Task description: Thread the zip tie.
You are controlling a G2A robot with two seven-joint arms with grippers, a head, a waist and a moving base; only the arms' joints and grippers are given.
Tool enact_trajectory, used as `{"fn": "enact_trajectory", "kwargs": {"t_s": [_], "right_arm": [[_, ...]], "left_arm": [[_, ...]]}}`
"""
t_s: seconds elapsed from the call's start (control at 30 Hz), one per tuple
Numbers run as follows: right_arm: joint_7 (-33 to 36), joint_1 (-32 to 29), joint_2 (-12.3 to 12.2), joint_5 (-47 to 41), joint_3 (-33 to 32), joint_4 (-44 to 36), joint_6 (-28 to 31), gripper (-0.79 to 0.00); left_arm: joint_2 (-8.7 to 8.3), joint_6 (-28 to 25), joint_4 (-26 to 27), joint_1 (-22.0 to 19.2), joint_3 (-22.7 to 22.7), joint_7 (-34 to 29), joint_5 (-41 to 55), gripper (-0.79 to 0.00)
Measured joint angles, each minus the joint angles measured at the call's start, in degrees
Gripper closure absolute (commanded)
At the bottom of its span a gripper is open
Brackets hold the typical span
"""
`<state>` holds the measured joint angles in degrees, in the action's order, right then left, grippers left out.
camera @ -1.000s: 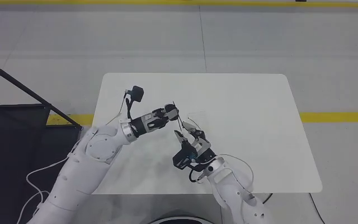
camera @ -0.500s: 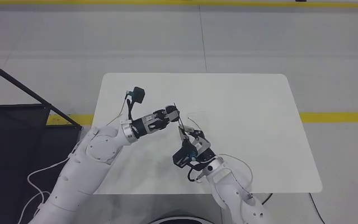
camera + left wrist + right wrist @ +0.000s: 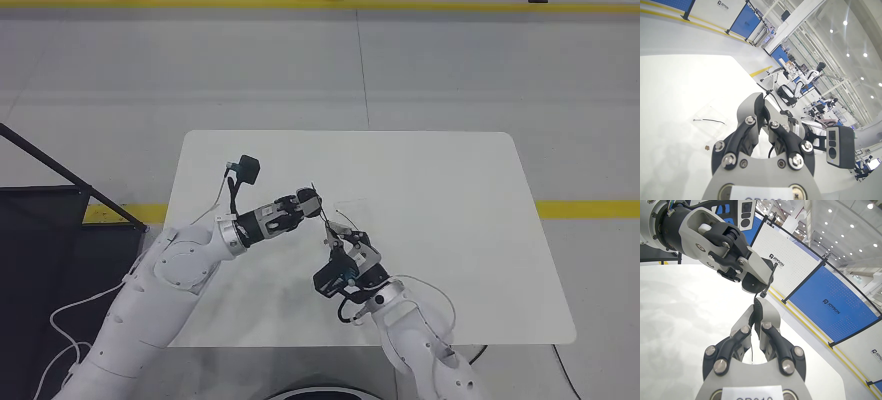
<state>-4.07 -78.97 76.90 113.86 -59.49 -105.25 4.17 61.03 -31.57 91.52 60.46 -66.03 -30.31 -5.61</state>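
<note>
- The right jaws are clamped on the thin black tail of the zip tie [image 3: 770,279]. A short tip pokes out past the fingertips, and the rest of the strap trails back between the fingers.
- That tip sits just beside the zip tie's head [image 3: 763,294]. I cannot tell whether it has entered the slot.
- Just beyond, the left jaws are clenched on the zip tie close to its head. The head hangs off the fingertips towards the right arm, and a short length of strap sticks out on the other side of the pads.
- Both arms hold the zip tie in the air above the white worktop [image 3: 450,200], around its middle and towards the robot's side.
- Farther out on the worktop lies a loose thin black strand [image 3: 709,120], seemingly on a clear film, well apart from the jaws.
- A small brown speck [image 3: 706,147] lies near it.
</note>
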Motion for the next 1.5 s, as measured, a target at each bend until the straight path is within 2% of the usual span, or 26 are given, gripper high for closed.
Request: {"fn": "enact_trajectory", "kwargs": {"t_s": [0.3,0.47,0.53,0.73,0.9,0.97,1.0,1.03,1.17,1.5], "right_arm": [[-1.61,-1.34,-0.22,-0.9,-1.54,-1.01,-0.68,0.0],[-2.08,-1.71,-0.3,-1.24,-2.14,-1.25,-0.79,0.0],[-2.14,-1.87,-0.36,-1.56,-2.65,-1.44,-0.8,0.0],[-3.62,-3.16,-0.78,-2.16,-5.04,-2.78,-0.17,0.0],[-5.31,-4.58,-1.3,-1.25,-7.09,-4.13,1.19,0.0],[-6.31,-4.95,-1.56,-0.3,-7.75,-4.65,2.35,0.0],[-7.12,-5.25,-1.77,0.57,-8.24,-5.02,3.21,0.0],[-7.83,-5.54,-1.95,1.37,-8.62,-5.29,3.97,0.0],[-9.47,-6.78,-2.62,4.05,-10.26,-6.35,6.91,0.0],[-9.42,-6.84,-2.63,4.05,-10.32,-6.39,6.96,0.0]], "left_arm": [[0.05,0.41,-0.12,-0.1,-0.22,-1.52,-0.18,-0.372],[0.09,0.18,-0.22,-0.11,-0.34,-1.91,-0.38,-0.323],[0.05,-0.59,-0.17,0.0,-0.61,-2.09,-0.68,-0.305],[-0.62,-4.33,0.34,2.17,-3.58,-2.1,-3.37,-0.32],[-1.34,-6.94,2.09,5.48,-6.72,-0.45,-9.76,-0.379],[-1.63,-8.6,3.45,6.57,-7.6,-0.55,-13.14,-0.526],[-1.81,-9.51,4.15,7.06,-8.22,-0.85,-15.82,-0.72],[-1.87,-9.69,4.34,7.2,-8.43,-0.86,-17.41,-0.785],[-1.86,-9.57,4.28,7.17,-8.35,-0.76,-16.69,-0.785],[-1.6,-8.06,4.71,7.18,-7.22,0.41,-16.52,-0.785]]}}
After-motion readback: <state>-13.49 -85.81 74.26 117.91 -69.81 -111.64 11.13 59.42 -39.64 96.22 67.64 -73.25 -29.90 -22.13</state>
